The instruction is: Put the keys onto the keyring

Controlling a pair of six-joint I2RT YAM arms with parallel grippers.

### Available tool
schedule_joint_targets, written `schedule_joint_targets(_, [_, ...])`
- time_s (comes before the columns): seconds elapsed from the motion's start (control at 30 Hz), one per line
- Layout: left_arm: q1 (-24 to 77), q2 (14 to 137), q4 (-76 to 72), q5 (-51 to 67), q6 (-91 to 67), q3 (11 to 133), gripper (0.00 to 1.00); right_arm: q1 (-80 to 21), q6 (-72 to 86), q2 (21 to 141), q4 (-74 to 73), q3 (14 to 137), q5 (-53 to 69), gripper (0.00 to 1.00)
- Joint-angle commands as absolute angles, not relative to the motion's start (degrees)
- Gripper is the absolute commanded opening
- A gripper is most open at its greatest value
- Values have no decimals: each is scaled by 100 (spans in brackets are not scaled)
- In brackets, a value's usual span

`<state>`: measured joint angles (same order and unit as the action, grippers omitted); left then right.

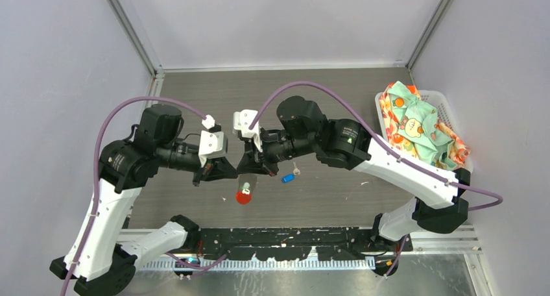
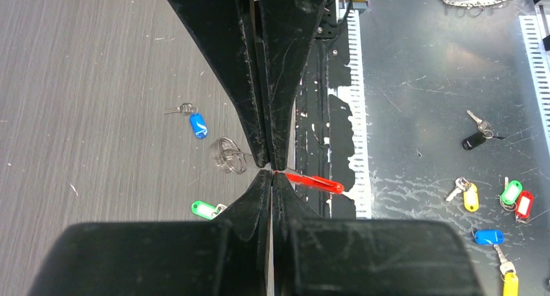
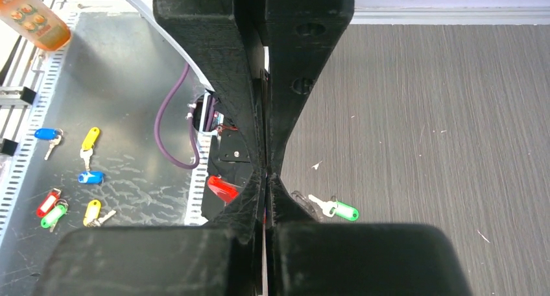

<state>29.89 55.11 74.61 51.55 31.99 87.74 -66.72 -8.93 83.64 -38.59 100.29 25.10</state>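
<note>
The keyring's red oval tag [image 1: 244,196] hangs over the table under both grippers, edge-on in the left wrist view [image 2: 314,181]. My left gripper [image 2: 271,174] is shut on the thin top end of the keyring. My right gripper [image 3: 266,176] faces it tip to tip, also shut, with a sliver of red between its fingers. The red tag [image 3: 222,187] shows just left of it. A blue-headed key [image 1: 287,177] [image 2: 198,125] and a green-headed key [image 2: 206,209] [image 3: 344,211] lie on the wood table below. The chain part is hidden.
Thin metal rings hang in the air by the gripper tips. Several spare coloured keys [image 2: 512,193] [image 3: 55,208] lie on the metal plate near the arm bases. A white basket [image 1: 447,108] of cloths stands at the right.
</note>
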Motion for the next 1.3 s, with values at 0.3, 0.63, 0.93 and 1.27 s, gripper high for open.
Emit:
schedule_joint_targets(0.3, [3022,5080,7066,5186,2760,8651,43,-6640,-272,7055,-1092,8230,1668,1])
schedule_joint_targets(0.63, [3023,4885,6199,5058,2028,8087,31,-6639,636,6289,1244,6725,1643,1])
schedule_joint_targets(0.93, [3023,4807,4859,5437,624,7857,33,-6639,1048,6216,2166,6178,1655,1])
schedule_joint_targets(1.27, [3012,4672,4561,5591,327,7786,23,-6636,1449,6181,3258,5634,1485,1])
